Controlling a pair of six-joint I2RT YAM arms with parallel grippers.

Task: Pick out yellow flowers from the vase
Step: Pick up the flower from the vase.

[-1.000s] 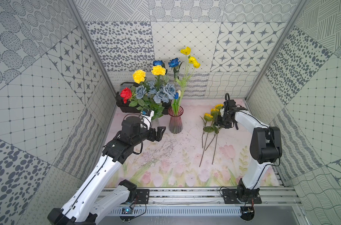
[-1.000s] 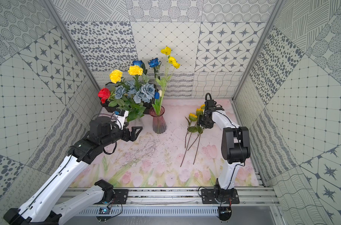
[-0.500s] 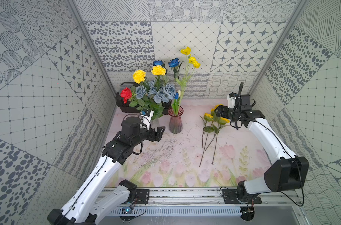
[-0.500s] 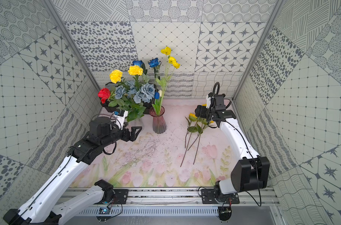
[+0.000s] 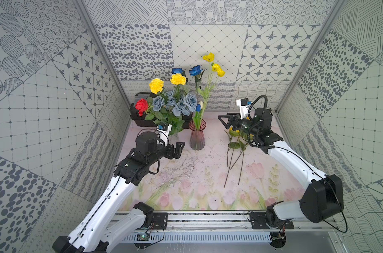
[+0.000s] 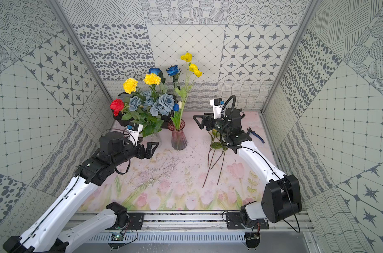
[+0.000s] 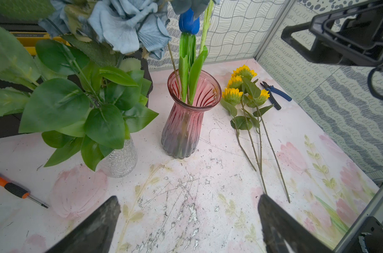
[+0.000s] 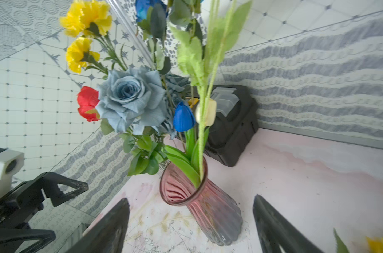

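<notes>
My right end effector (image 5: 225,120) and left end effector (image 5: 179,149) are released and empty. Sunflowers (image 7: 232,94) lie on the table (image 5: 197,175) right of the pink vase (image 5: 197,137); yellow poppies (image 5: 214,68) stand in it. Risk, as I judge it: a sideways pull may tip the vase or drag out the blue tulip (image 5: 198,107).

Flat on the floral-printed pink mat (image 5: 197,186): blue-handled metal pliers (image 6: 255,135), orange-and-black screwdriver (image 7: 10,187). At the back wall, black plastic toolbox (image 8: 232,124).

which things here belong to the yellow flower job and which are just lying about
Job: pink vase, yellow poppies, yellow carnations, sunflowers laid on the mat.
Lying about: blue-handled pliers, orange screwdriver, black toolbox, red flower, blue roses.
</notes>
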